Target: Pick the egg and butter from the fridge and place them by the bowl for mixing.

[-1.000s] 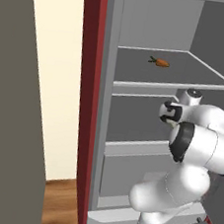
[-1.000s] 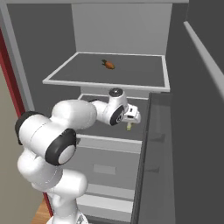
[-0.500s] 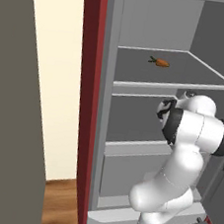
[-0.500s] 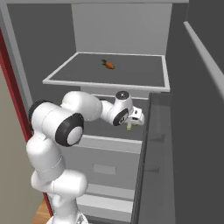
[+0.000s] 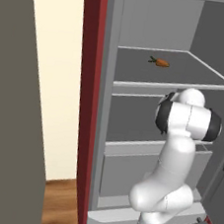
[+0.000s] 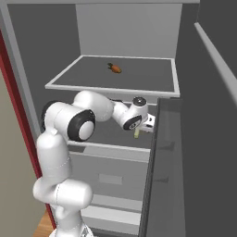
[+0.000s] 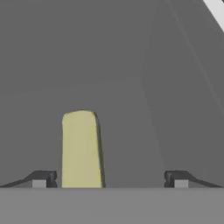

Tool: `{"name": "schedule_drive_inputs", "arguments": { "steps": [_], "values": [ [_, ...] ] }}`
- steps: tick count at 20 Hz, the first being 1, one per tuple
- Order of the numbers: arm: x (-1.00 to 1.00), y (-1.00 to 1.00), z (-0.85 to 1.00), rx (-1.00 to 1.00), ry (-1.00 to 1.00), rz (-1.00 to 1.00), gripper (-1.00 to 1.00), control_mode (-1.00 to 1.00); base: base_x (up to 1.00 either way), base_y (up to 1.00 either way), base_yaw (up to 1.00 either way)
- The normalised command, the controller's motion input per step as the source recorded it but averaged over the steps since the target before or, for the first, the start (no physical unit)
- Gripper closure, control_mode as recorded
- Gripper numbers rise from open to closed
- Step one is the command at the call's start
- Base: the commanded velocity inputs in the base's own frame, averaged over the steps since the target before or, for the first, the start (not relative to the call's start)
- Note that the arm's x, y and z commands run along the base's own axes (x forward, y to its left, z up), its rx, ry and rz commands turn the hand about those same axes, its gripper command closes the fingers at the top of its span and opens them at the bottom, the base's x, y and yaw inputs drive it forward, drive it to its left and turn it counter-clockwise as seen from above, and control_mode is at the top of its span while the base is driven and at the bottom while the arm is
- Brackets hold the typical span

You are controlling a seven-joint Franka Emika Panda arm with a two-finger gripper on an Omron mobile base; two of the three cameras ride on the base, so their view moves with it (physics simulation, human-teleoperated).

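arm: bent, reaching forward | hand (image 7: 109, 179): fingers spread wide apart, level

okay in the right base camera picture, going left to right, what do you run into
Dark red cupboard edge → robot arm's big white elbow → carrot on the upper shelf → claw with a pale yellow stick, likely the butter → fridge door.

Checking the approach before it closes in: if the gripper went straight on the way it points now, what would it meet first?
Most likely the pale yellow butter stick, which stands ahead of the gripper between its open jaws, nearer one finger. Behind it is the fridge interior's grey wall; how far is unclear.
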Motion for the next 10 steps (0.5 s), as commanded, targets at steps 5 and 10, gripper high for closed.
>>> {"name": "schedule_drive_inputs", "arguments": {
  "steps": [5,10],
  "values": [
    [0.17,0.02,-0.26,0.02,0.01,0.0,-1.0,-1.0,0.0,0.0,0.0],
    [-0.03,0.16,-0.42,0.0,0.0,0.0,1.0,-1.0,0.0,0.0,0.0]
  ]
}}
